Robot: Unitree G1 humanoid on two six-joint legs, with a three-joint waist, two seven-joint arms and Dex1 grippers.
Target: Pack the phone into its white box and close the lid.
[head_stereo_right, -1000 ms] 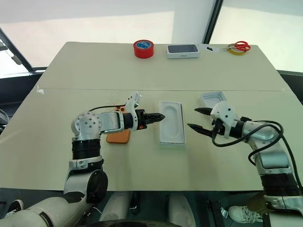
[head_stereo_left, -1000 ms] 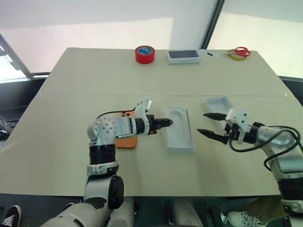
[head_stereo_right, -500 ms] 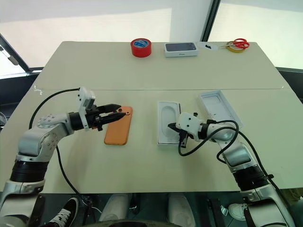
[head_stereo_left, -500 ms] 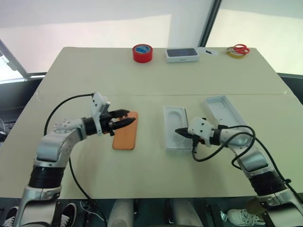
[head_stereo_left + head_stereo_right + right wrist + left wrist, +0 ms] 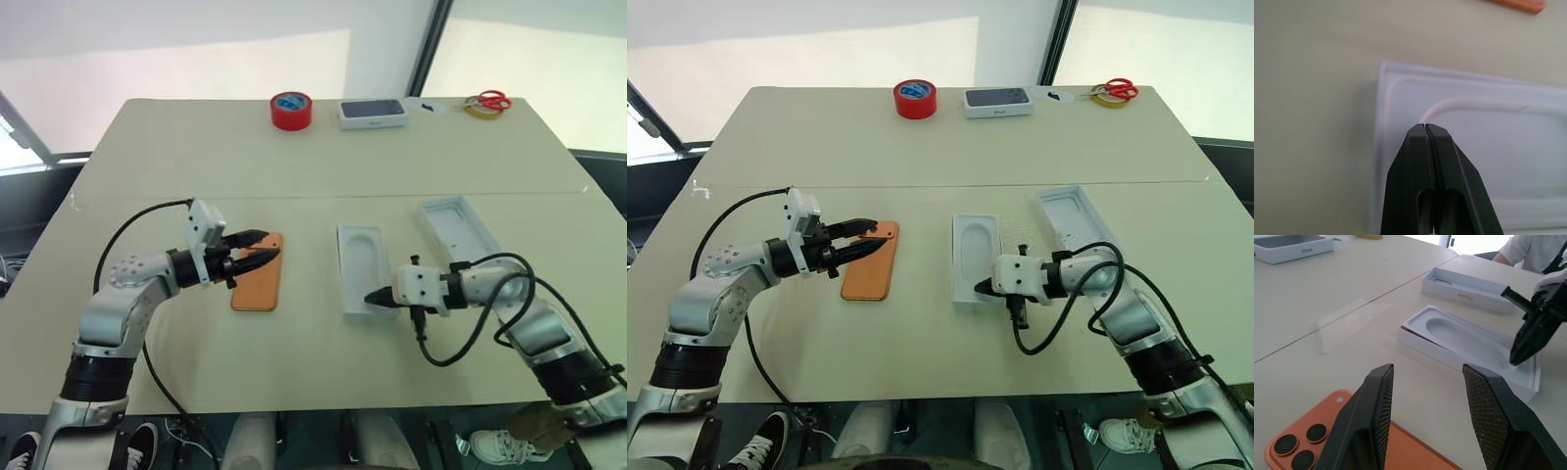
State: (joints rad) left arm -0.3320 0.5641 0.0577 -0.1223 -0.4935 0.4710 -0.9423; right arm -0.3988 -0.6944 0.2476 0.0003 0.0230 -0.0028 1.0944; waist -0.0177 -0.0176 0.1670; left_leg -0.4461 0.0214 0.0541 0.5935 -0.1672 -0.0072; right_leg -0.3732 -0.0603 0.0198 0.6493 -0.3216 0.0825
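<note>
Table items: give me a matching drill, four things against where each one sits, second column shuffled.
Things:
1. phone
2. red tape roll
3. scissors
4. white tray with an oval recess

Places:
A. far right corner of the table
B. at the shut tips of the right gripper
C. far edge, beside the dark-topped white case
D. under the open fingers of the left gripper

Pairs: 1-D, 2-C, 3-A, 4-B
</note>
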